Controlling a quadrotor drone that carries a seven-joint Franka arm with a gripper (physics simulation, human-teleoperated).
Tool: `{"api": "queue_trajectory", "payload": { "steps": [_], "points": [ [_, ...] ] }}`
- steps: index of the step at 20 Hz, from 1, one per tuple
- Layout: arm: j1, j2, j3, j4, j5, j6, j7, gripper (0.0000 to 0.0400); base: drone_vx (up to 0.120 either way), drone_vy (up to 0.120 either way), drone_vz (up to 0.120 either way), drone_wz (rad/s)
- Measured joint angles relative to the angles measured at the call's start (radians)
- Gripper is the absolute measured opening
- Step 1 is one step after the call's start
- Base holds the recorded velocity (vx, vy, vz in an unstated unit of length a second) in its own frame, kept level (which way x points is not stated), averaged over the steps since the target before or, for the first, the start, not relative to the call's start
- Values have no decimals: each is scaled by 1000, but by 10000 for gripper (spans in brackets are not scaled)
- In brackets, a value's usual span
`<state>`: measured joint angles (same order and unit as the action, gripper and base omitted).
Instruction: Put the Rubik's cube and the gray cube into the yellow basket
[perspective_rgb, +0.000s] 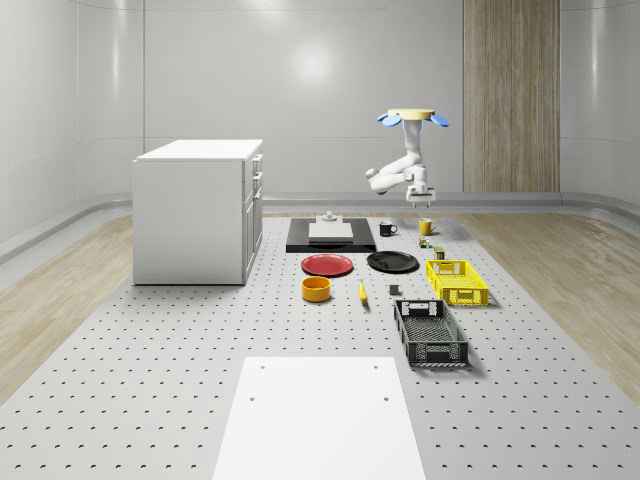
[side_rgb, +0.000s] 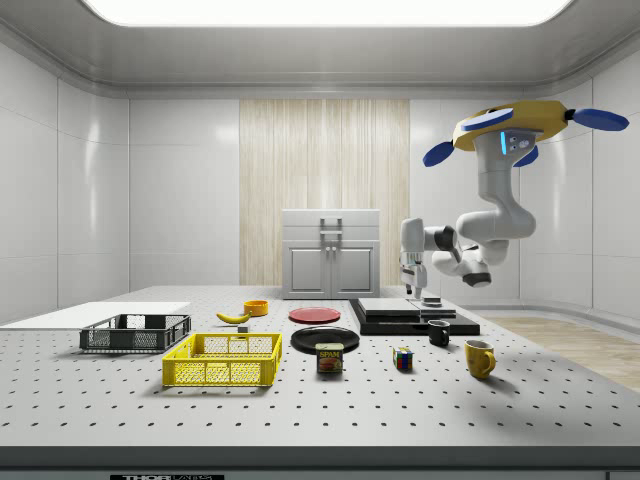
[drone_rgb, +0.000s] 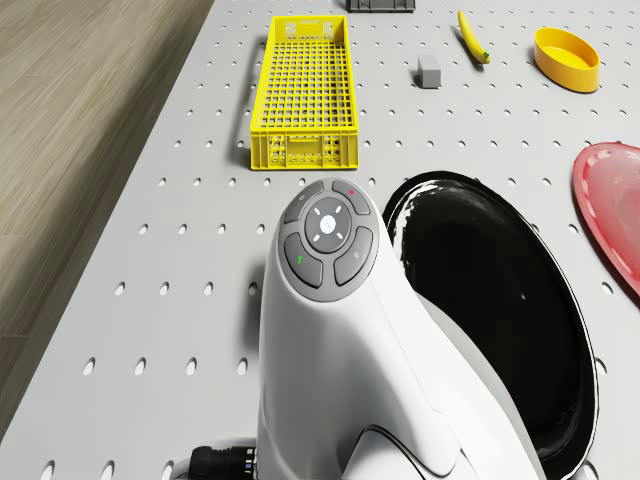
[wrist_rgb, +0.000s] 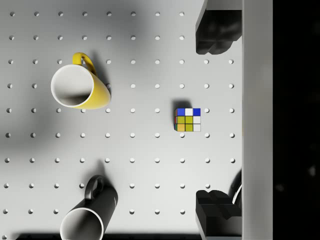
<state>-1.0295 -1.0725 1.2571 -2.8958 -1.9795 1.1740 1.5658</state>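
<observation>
Looks like a simulated robotics lab to me: a big perforated optical-bench style table (perspective_rgb: 150, 380) fills the lower frame, with bare glossy white wall panels (perspective_rgb: 300, 90) and a wood-strip panel (perspective_rgb: 510, 95) at upper right.

On the perforated table (wrist_rgb: 145, 165) the Rubik's cube (wrist_rgb: 188, 120) lies between the two dark fingertips (wrist_rgb: 215, 32) of the gripper (wrist_rgb: 216, 120) — spread well apart, high above it — with a yellow mug (wrist_rgb: 80, 91) and a black mug (wrist_rgb: 89, 215) off to one side.

Rubik's cube (wrist_rgb: 188, 120) beside yellow mug (wrist_rgb: 80, 90)
</observation>
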Motion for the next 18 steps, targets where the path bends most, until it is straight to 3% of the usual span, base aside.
{"api": "queue_trajectory", "payload": {
  "steps": [2,7,14,18],
  "points": [
    [-9,-12,6,0,4,7,7,400,20,0,-120,0],
    [-25,-40,18,2,16,26,21,400,120,0,-120,0],
    [-41,-76,31,4,34,57,35,400,0,0,-120,0],
    [-48,-96,38,6,45,75,42,400,0,60,-120,0]
  ]
}}
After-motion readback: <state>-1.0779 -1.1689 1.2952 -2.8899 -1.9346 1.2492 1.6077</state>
